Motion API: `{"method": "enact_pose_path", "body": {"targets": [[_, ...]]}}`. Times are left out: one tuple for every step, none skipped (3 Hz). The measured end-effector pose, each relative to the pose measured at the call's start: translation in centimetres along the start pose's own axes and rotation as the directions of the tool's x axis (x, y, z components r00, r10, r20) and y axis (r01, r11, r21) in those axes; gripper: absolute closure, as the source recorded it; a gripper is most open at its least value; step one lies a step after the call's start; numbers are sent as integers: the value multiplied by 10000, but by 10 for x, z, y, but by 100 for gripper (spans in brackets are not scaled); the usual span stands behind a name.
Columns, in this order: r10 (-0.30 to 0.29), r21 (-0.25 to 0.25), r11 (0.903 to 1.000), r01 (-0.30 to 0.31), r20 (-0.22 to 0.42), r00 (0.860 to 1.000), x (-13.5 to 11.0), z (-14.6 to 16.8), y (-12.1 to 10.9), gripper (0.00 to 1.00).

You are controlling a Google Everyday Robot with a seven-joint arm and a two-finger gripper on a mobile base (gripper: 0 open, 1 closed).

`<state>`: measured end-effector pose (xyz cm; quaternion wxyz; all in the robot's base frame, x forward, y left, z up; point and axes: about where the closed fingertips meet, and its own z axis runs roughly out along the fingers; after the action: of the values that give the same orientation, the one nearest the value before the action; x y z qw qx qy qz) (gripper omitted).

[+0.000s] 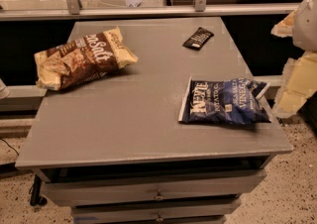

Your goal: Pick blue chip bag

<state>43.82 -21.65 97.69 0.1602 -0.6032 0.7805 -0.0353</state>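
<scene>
Three packets lie well apart on a flat, matte grey counter (138, 124) with metal-knobbed drawers (158, 194) beneath. The dark navy-blue crinkly chip bag with white lettering (223, 103) rests flat near the counter's front right edge, its foil wrinkled and a white-edged seam at its left end. A larger, puffy brown-and-cream bag (81, 59) sits towards the back left, and a small, glossy black wrapped snack (198, 38) lies at the back. At the right edge of view, just beyond the counter and near the blue bag's right end, hangs the robot's blocky, pale cream arm (298, 77) with its jaws; whether they are wide or narrow cannot be told.
</scene>
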Motion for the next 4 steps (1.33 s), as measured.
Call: {"method": "enact_pose_path", "body": {"targets": [[0,2,10000,0,1,10000,0,0,0,0],[29,74,10000,-32,399,9992,3,17,-5,0],[405,-72,9992,-400,927,9949,15,54,-16,0],[736,-386,9968,-696,1143,9907,24,90,-22,0]]}}
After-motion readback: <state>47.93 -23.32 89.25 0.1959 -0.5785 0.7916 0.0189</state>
